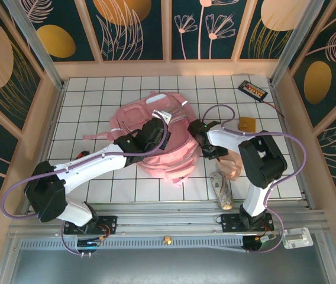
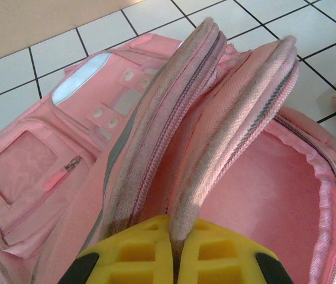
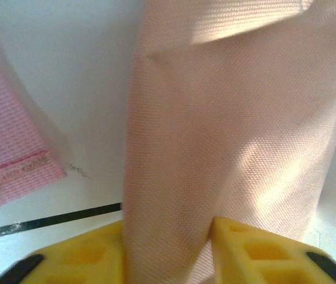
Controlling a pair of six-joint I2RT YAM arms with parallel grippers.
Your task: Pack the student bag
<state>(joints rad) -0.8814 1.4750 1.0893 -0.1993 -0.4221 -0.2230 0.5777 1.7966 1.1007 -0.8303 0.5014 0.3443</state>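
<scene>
A: Nearest us, just right of the large soft pink fabric student bag (image 1: 133, 116), what has the right gripper (image 3: 168, 239) got?
B: We note its yellow fingers (image 3: 233, 236) closing around a fold of peach woven cloth (image 3: 227, 118).
A: And the bag itself?
B: Mid-way on the white tiled table (image 1: 97, 94), main compartment gaping. We log the left gripper (image 2: 174, 239) pressed together on the bag's raised zipper rim (image 2: 245, 118). Beyond the bag, rightward, sits a small orange block (image 1: 246, 124).

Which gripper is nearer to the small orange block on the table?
Right. The right gripper, closing on beige cloth, sits just left of the small orange block; the left gripper, clamped on the student bag, lies farther left.
</scene>
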